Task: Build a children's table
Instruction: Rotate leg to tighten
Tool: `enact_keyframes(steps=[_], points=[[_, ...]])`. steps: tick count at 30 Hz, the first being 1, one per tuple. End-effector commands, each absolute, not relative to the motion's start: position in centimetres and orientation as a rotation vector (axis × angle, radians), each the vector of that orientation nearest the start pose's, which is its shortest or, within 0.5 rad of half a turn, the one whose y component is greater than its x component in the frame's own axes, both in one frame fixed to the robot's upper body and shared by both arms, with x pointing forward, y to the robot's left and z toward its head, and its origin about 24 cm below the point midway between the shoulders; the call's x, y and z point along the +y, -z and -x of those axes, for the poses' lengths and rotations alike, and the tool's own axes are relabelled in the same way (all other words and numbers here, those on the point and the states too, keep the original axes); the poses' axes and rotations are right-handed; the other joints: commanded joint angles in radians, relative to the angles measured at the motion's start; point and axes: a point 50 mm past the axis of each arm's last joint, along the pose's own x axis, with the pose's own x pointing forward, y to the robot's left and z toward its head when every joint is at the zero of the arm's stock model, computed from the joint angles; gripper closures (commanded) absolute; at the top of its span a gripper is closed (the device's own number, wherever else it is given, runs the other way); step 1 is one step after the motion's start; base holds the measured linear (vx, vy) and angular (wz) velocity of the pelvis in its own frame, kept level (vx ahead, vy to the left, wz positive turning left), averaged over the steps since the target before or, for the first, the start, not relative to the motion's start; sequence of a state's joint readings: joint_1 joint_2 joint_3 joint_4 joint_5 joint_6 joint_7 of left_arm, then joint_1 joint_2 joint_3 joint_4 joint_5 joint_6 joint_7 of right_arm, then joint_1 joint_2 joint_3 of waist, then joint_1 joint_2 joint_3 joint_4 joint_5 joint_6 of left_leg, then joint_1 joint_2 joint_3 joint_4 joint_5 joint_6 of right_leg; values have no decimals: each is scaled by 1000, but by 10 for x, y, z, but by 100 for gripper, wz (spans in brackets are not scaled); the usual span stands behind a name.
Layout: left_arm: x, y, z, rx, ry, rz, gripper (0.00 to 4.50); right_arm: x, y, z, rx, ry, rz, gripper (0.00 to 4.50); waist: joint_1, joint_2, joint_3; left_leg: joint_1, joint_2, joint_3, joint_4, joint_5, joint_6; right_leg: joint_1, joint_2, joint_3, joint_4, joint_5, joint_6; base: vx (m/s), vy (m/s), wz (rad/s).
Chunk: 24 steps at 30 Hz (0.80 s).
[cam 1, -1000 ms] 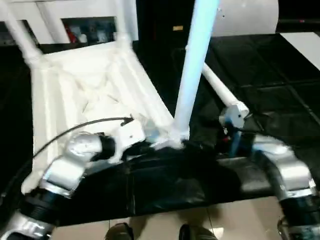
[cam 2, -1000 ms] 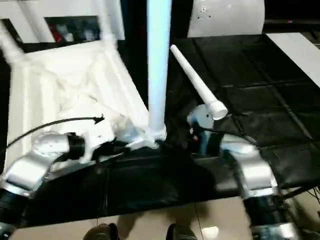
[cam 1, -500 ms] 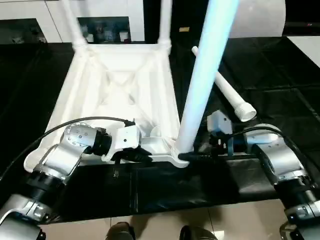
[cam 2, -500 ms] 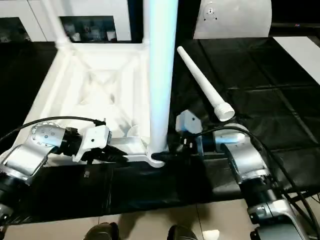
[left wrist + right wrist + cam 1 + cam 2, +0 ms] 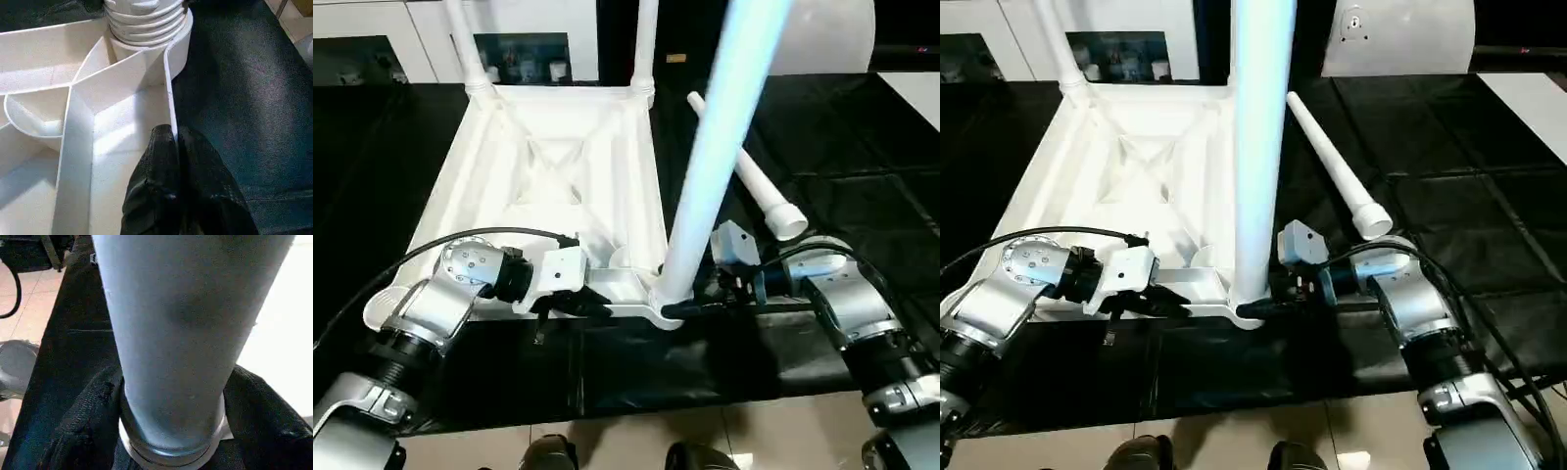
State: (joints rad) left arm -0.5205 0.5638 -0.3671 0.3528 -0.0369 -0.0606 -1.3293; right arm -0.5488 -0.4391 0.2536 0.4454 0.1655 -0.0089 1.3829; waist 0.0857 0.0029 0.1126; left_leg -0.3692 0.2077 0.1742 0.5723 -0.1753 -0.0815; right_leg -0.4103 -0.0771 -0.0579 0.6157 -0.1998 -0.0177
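The children's table top point(image 5: 558, 166) lies upside down on a black mat, ribbed underside up. Two legs point(image 5: 465, 49) stand in its far corner sockets. A third leg point(image 5: 715, 166) stands upright in the near right socket. My right gripper point(image 5: 680, 305) is at that leg's base, and its fingers point(image 5: 93, 416) press the leg from both sides. My left gripper point(image 5: 175, 134) is shut on the thin near rim of the top, just left of that socket. A fourth leg point(image 5: 766, 196) lies loose on the mat to the right.
A white cabinet with dark glass-fronted compartments point(image 5: 519, 59) stands behind the table. A large white rounded object point(image 5: 832, 39) sits at the back right. The mat's near edge meets a tiled floor, where a person's shoes point(image 5: 548, 455) show.
The camera has swung and steadied. My right gripper's fingers have closed in around the base of the upright leg. My left gripper has kept its hold on the rim.
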Motion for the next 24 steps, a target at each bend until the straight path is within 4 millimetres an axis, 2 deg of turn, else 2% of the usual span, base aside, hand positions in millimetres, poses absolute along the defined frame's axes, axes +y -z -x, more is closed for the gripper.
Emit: enact_keyframes(steps=[1, 6, 7, 12, 15, 17, 18, 19, 21, 22, 24], points=[[147, -70, -287, 368, 1617, -700, 450, -135, -81, -302, 225, -1562, 376, 181, -8, -2, -67, 10, 21, 5, -54, -115, 96, 56, -51, 45, -55, -43, -283, 0, 0, 0], [149, -69, -288, 367, 1601, -694, 450, -133, -80, -301, 234, -1577, 338, 183, -9, 0, -66, 11, 22, 5, -55, -124, 89, 55, -51, 45, -57, -48, -282, 0, 0, 0], [147, -70, -288, 358, 1560, -648, 450, -133, -79, -297, 239, -1575, 296, 184, -9, 3, -66, 11, 22, 5, -56, -123, 88, 55, -50, 45, -55, -39, -285, 0, 0, 0], [139, -75, -292, 332, 1394, -553, 450, -127, -74, -289, 243, -1491, 191, 185, -7, 4, -66, 10, 25, 6, -55, -100, 97, 55, -50, 46, -52, 5, -297, 0, 0, 0], [126, -82, -293, 299, 1255, -430, 450, -109, -68, -286, 229, -1329, 136, 186, -9, 7, -55, 10, 26, 3, -66, -164, 63, 52, -53, 46, -68, -117, -270, 0, 0, 0], [115, -86, -294, 281, 1157, -380, 450, -89, -65, -286, 233, -1200, 42, 190, -18, 2, -51, 12, 20, -1, -73, -220, 26, 50, -55, 46, -85, -273, -219, 0, 0, 0], [113, -86, -294, 279, 1146, -373, 450, -86, -65, -286, 231, -1184, 24, 190, -24, 0, -49, 8, 19, -3, -76, -226, 17, 52, -54, 46, -85, -295, -207, 0, 0, 0], [107, -88, -294, 268, 1102, -345, 450, -77, -66, -286, 227, -1141, -24, 190, -40, -1, -47, 4, 16, -8, -81, -253, -3, 51, -54, 43, -94, -385, -167, 0, 0, 0], [92, -91, -298, 249, 993, -291, 450, -58, -68, -289, 231, -1021, -114, 190, -53, -3, -49, 5, 15, -8, -79, -241, -1, 47, -54, 47, -98, -381, -156, 0, 0, 0], [88, -92, -299, 245, 965, -283, 450, -54, -69, -291, 239, -982, -133, 191, -56, -2, -47, 3, 15, -6, -79, -235, 1, 43, -53, 48, -99, -377, -156, 0, 0, 0], [80, -93, -300, 243, 911, -269, 450, -45, -71, -293, 245, -915, -155, 192, -57, -4, -53, 3, 12, -7, -75, -209, 5, 46, -53, 48, -99, -355, -147, 0, 0, 0]])
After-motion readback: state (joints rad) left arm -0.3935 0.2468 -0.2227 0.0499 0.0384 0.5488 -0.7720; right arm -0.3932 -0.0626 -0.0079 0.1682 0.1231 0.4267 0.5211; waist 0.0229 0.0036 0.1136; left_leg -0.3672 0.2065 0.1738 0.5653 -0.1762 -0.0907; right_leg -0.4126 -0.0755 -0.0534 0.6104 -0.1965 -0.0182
